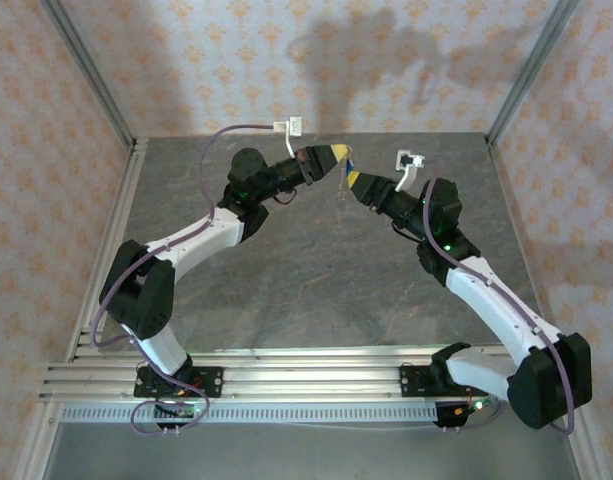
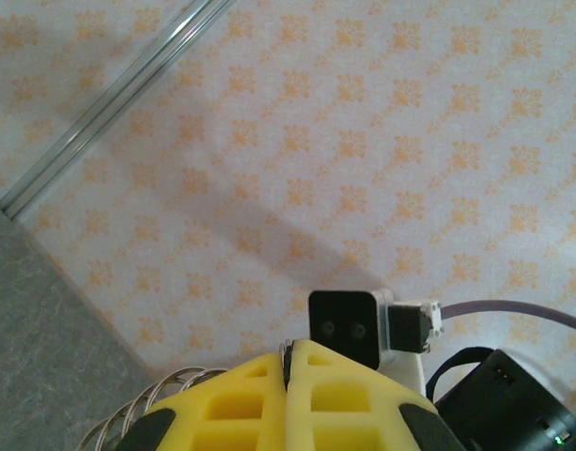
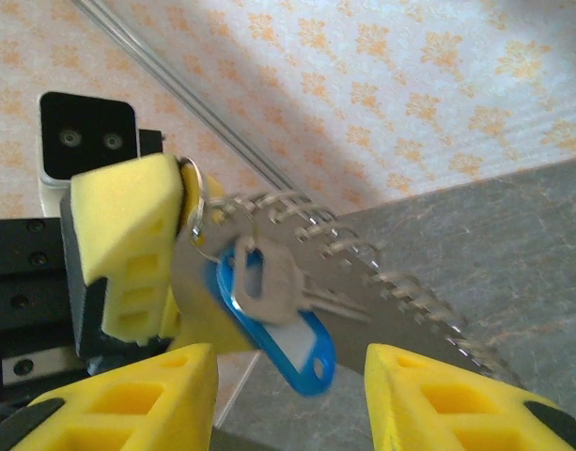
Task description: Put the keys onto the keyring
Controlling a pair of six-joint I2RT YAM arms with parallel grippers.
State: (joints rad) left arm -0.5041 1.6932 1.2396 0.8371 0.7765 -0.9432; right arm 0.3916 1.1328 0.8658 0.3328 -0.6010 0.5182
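Meeting high over the surface [image 1: 286, 290] near its far edge, left gripper [image 1: 333, 158] and right gripper [image 1: 357, 181] face each other. Left wrist: jaws clamped together on the coiled keyring [image 2: 142, 415]. Right wrist: jaws apart, the blue-tagged key [image 3: 272, 289] hanging between them, touching neither.

A robotics lab test cell is indicated. A grey stone-look tabletop [image 1: 306, 290] is enclosed on three sides by panels [image 1: 46, 130] covered in a pale orange floral pattern, and the corners are framed by bare aluminium posts [image 1: 86, 70]. Two white-and-black robot arms, the left arm [image 1: 201, 235] and the right arm [image 1: 486, 290], are bolted to slotted aluminium rails [image 1: 306, 372] at the near edge. Purple cables [image 1: 241, 126] are run along them, and a green status light [image 1: 448, 246] is lit.
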